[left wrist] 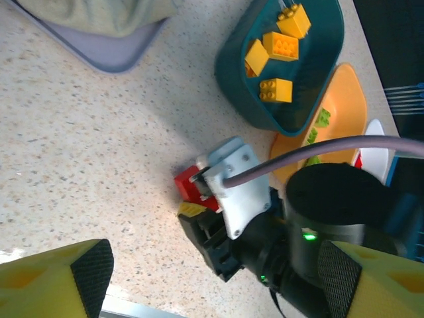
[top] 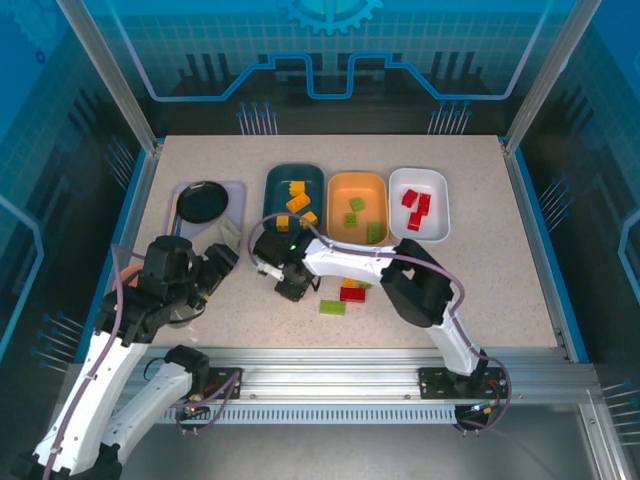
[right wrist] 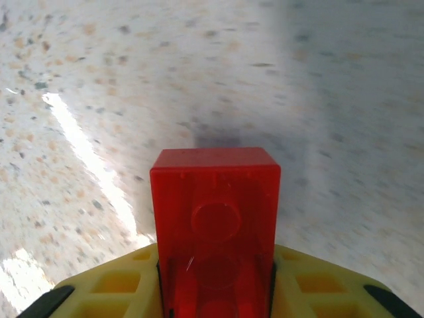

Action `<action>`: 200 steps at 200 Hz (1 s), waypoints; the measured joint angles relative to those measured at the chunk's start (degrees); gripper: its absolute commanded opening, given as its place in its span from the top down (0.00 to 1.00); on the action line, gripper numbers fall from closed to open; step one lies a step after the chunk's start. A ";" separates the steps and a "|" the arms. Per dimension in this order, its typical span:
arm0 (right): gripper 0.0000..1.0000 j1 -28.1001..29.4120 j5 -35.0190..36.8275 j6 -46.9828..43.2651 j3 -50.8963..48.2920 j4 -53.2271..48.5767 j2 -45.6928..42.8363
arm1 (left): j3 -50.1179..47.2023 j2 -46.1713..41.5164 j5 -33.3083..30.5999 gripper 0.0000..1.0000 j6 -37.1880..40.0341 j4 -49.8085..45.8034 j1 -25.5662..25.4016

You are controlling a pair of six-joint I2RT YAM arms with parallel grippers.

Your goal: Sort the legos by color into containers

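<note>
Along the worktop's (top: 500, 270) far edge I have the teal bin (top: 270, 190) holding orange-yellow bricks (top: 297, 203), the orange bin (top: 333, 205) holding green bricks (top: 357, 203), and the white bin (top: 442, 215) holding red bricks (top: 415, 208). Mid-worktop, my right claw (top: 292, 288) grips a red brick (right wrist: 215, 199). The left claw (top: 218, 265) hangs open and empty toward the left edge. I judge this the grasp. The next move is to lift and carry it to the white bin.

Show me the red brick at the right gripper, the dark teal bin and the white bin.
red brick (right wrist: 215, 212): right wrist view, middle of its facing side.
dark teal bin (left wrist: 315, 66): left wrist view, bare floor beside the yellow bricks.
white bin (top: 436, 224): top external view, bare floor.
</note>
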 measured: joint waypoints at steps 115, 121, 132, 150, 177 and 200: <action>0.69 -43.58 3.54 18.91 -13.90 -4.94 -25.83 | 7.89 32.37 9.20 0.16 7.96 23.63 -15.02; 0.68 -44.74 3.39 19.23 -13.84 -5.07 -24.48 | 8.79 33.59 9.42 0.16 8.15 24.39 -15.37; 0.68 -46.34 2.69 19.45 -13.44 -5.18 -21.79 | 10.21 35.52 9.75 0.16 8.41 25.64 -15.89; 0.68 -47.58 0.96 19.41 -11.69 -5.09 -16.79 | 11.74 37.68 9.81 0.16 8.59 27.02 -16.48; 0.65 -47.58 -2.23 18.80 -5.84 -5.16 -9.75 | 12.39 38.88 9.81 0.16 9.11 27.45 -16.96; 0.62 -47.69 -4.59 18.80 -0.35 -5.22 -4.94 | 12.39 39.04 9.79 0.16 9.44 27.50 -17.31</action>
